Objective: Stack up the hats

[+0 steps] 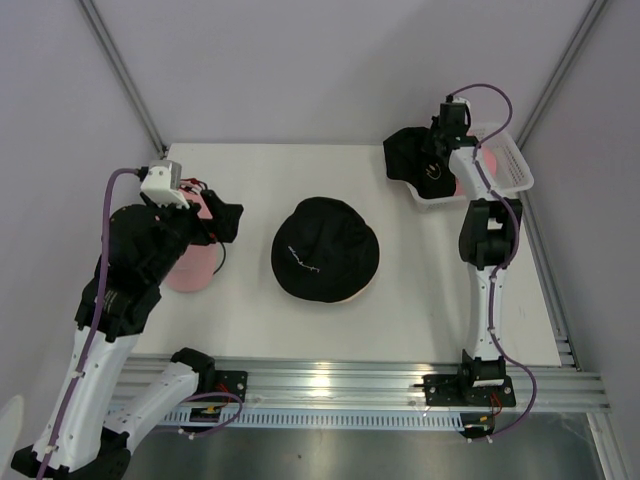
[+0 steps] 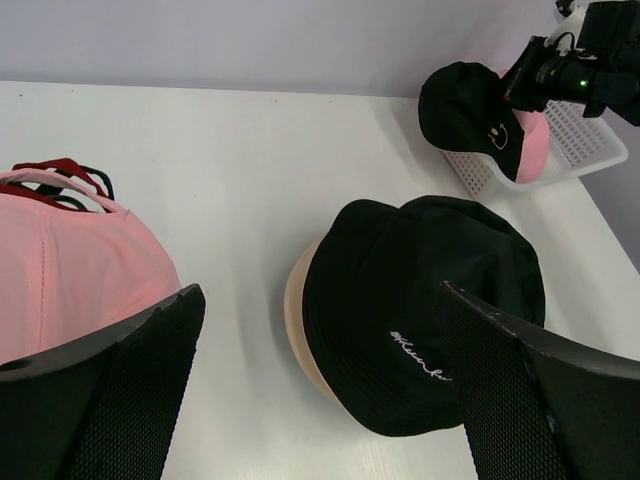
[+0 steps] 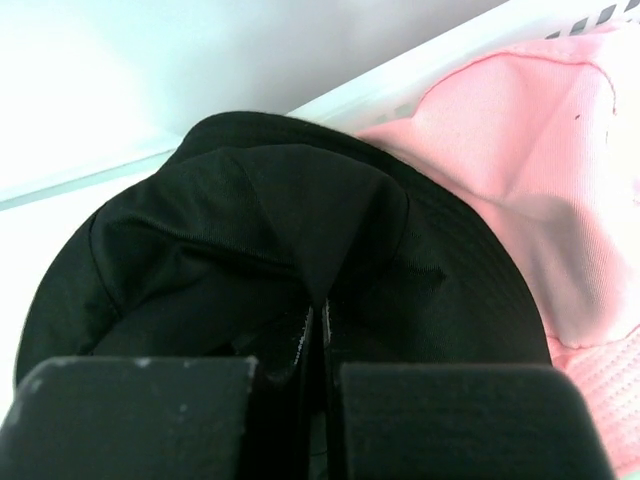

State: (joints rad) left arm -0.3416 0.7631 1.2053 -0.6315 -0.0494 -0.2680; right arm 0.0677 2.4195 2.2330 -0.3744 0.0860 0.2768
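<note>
Two-finger jaws pinching black hat (image 1: 412, 158), right arm (image 1: 486, 238) stretched to basket (image 1: 512, 165)

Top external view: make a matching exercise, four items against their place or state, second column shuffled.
1 middle black hat
2 far black hat
3 pink cap
4 left end effector

A open
B pinched in the shut right end effector
C lying over a tan hat
D lying at the table's left side

Pairs: 1-C, 2-B, 3-D, 4-A
</note>
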